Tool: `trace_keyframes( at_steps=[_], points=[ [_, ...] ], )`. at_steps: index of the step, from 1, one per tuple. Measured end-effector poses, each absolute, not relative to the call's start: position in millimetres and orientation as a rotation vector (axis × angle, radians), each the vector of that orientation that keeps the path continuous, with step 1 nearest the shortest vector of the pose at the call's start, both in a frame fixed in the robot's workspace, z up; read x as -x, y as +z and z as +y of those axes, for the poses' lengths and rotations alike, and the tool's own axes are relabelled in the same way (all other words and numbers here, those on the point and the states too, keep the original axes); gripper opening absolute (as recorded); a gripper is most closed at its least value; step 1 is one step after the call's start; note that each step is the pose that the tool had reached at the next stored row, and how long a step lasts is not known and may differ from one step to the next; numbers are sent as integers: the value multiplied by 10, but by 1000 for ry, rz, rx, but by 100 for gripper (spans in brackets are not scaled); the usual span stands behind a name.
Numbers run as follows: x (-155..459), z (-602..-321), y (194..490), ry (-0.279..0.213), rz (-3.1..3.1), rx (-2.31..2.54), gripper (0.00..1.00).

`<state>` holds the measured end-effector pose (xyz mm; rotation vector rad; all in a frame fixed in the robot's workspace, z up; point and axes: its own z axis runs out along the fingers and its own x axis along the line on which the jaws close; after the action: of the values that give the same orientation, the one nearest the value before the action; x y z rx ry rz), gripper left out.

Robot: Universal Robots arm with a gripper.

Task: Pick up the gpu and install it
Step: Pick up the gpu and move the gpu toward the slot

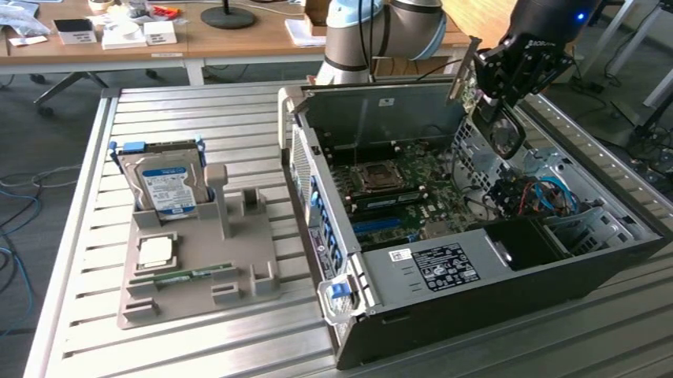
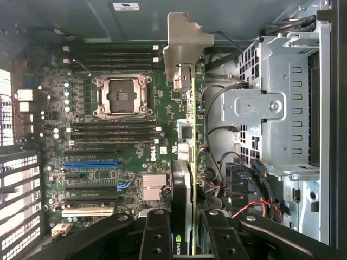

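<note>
The gripper (image 1: 507,85) has its fingers (image 2: 156,238) clamped on the gpu (image 2: 186,157), holding it on edge above the open case (image 1: 589,276). The card hangs over the motherboard (image 2: 108,135), near the drive cage (image 2: 271,108).

- Pale grey slatted metal worktop (image 1: 210,346) spans the lower left and centre.
- Light wooden desk (image 1: 232,46) along the top edge carries small white boxes (image 1: 158,33) and a round black stand base (image 1: 228,17).
- Dark grey floor (image 1: 42,150) at the left edge, with loose cables (image 1: 19,185) on it.
</note>
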<state>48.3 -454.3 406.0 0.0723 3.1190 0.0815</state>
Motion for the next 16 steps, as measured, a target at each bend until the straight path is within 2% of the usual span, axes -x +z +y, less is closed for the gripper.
trace_keyframes(
  at_steps=[16],
  points=[
    [-530, -4543, 4059, 81, 3119, -72, 27]
  ],
)
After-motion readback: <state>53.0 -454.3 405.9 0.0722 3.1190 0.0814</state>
